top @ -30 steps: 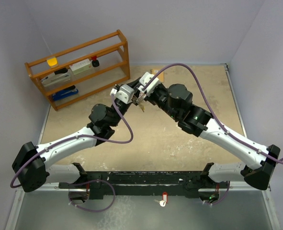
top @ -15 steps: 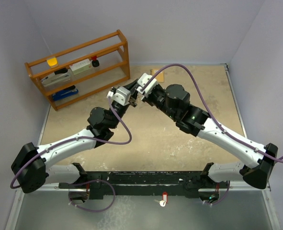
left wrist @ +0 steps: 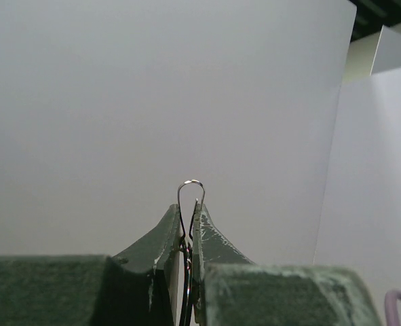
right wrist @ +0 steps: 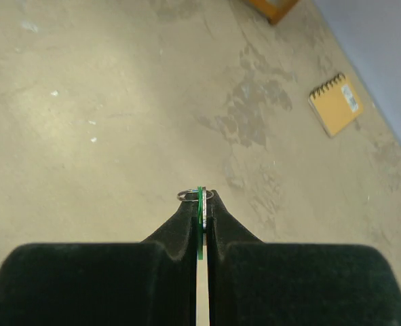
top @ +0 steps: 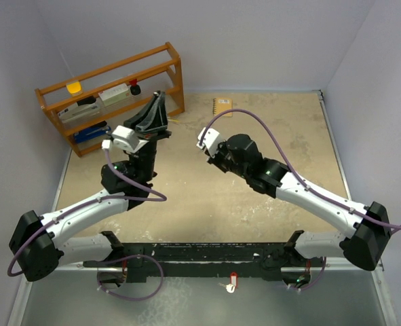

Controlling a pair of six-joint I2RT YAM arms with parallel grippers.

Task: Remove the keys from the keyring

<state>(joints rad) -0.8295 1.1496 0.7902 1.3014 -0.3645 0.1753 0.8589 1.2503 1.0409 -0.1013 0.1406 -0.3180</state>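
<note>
In the left wrist view my left gripper (left wrist: 188, 216) is shut on the keyring (left wrist: 191, 190), whose thin silver wire loop sticks out past the fingertips, with more wire running down between the pads. From above, the left gripper (top: 155, 103) is raised and points up beside the shelf. My right gripper (right wrist: 201, 204) is shut on the green key (right wrist: 200, 214), seen edge-on with a thin silver edge beside it. A small silver ring (right wrist: 188, 195) sits at the fingertips. From above, the right gripper (top: 204, 143) hangs over mid-table. The brass key is just visible from above, beside the left gripper.
A wooden shelf (top: 112, 95) with small items stands at the back left, close to the raised left gripper. A tan spiral notebook (top: 222, 106) lies at the back of the table and also shows in the right wrist view (right wrist: 334, 104). Bare walls enclose the table.
The two grippers were together at the back middle; they have pulled apart. The left arm swung left and up with the wire loop. The right gripper drew back slightly with the green key.
</note>
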